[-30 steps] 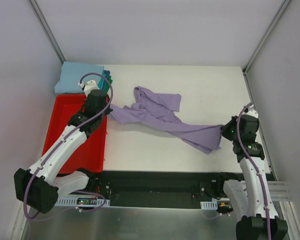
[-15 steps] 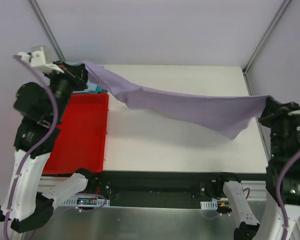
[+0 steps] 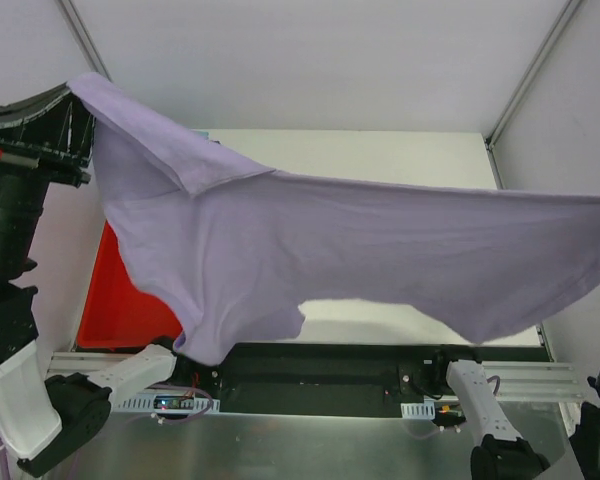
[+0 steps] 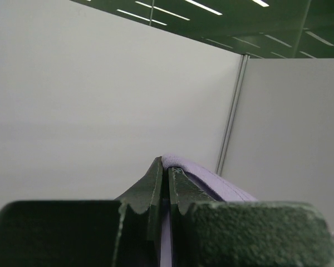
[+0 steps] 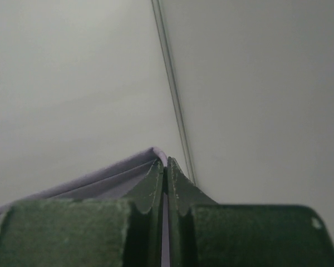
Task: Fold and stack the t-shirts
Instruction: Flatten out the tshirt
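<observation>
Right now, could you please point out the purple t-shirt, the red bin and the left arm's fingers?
purple t-shirt [image 3: 380,250], top external view, middle of the spread cloth.
red bin [image 3: 120,315], top external view, bare part beside the cloth.
left fingers [image 4: 155,194], left wrist view, one finger's surface, shut on the cloth.

Quantity: one lavender-purple soft cloth t-shirt and one red rectangular plastic bin. Two black two-finger grippers: left gripper and right gripper.
</observation>
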